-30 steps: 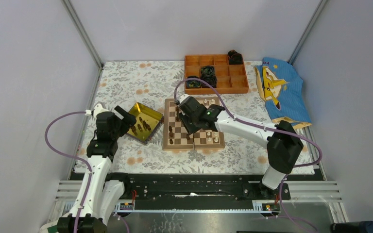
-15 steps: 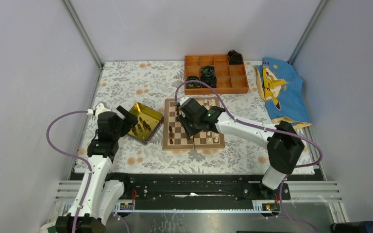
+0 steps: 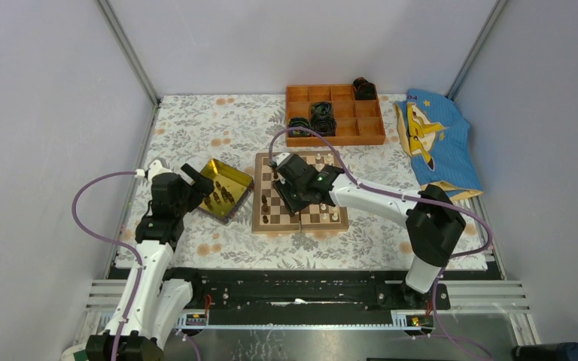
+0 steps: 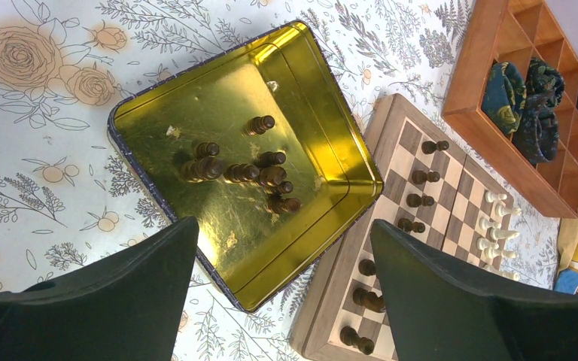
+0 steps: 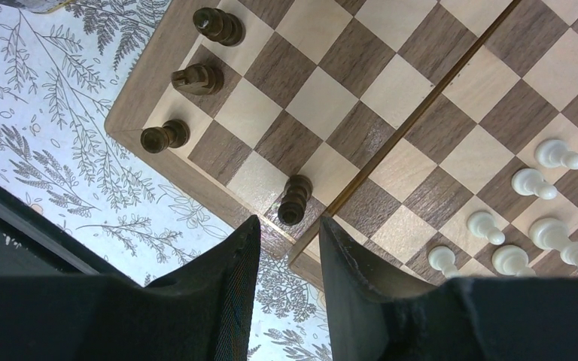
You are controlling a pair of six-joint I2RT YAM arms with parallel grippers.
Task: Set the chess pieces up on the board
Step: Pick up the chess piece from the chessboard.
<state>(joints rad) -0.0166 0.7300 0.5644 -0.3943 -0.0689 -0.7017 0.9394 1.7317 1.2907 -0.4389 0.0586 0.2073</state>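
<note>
Seven dark chessmen (image 4: 420, 177) standing on board (image 4: 380, 124) beyond left fingers (image 4: 459, 301); about ten (clustered) sitting in tray (image 4: 196, 113).

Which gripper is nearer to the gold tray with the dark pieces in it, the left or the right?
Left. The left gripper hovers open at the edge of the gold tray, while the right gripper is over the chessboard, beside the tray.

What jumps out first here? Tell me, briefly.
The shiny gold tray, left of the board, with a cluster of dark chess pieces in it. Next, the right gripper poised low over a dark piece at the board's edge, and the bright blue cartoon cloth at far right.
</note>
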